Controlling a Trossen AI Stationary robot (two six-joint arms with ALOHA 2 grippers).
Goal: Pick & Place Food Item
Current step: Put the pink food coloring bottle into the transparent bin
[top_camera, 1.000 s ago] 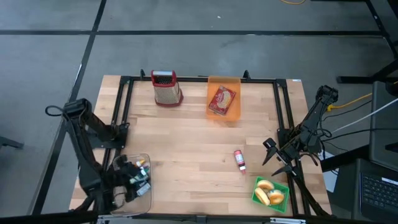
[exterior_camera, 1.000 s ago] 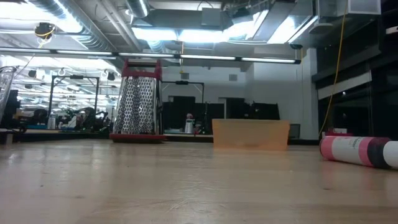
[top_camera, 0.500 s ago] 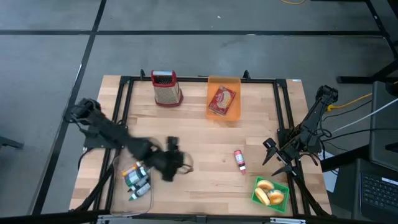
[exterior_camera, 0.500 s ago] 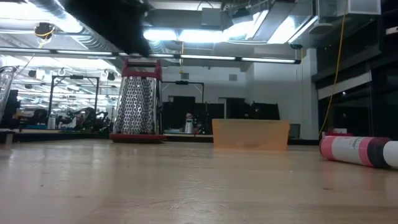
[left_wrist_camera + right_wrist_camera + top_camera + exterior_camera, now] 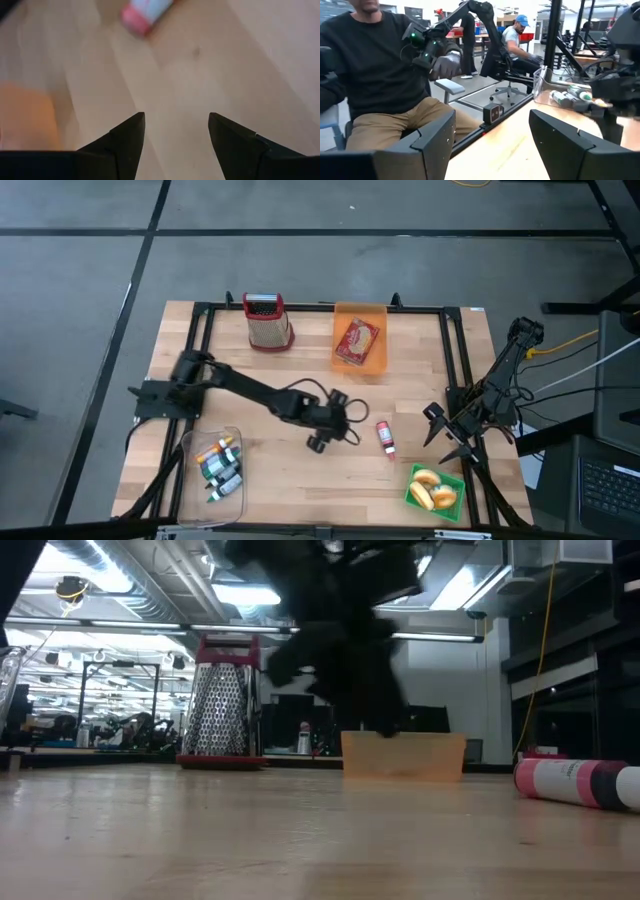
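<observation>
My left gripper point(image 5: 345, 423) hangs open over the bare wood at the table's middle, just left of a pink tube point(image 5: 385, 437) that lies on its side. In the left wrist view the gap between its fingers point(image 5: 175, 135) holds nothing, and the pink tube point(image 5: 145, 12) lies ahead. Yellow food pieces point(image 5: 432, 490) lie in a green tray point(image 5: 412, 480) at the near right corner. A red packet point(image 5: 357, 340) lies in an orange bin point(image 5: 375, 315) at the far middle. My right gripper point(image 5: 440, 435) waits open at the right edge.
A metal grater with red trim point(image 5: 267, 322) stands at the far left of the table. A clear box of markers point(image 5: 218, 465) sits at the near left. Black frame rails point(image 5: 200, 340) run along the table's sides. A person point(image 5: 380, 75) sits beyond the table edge.
My left arm has swung from the near left corner, over the clear box, out to the table's middle toward the pink tube, rolling its wrist and sinking a little on the way. The right arm has kept still.
</observation>
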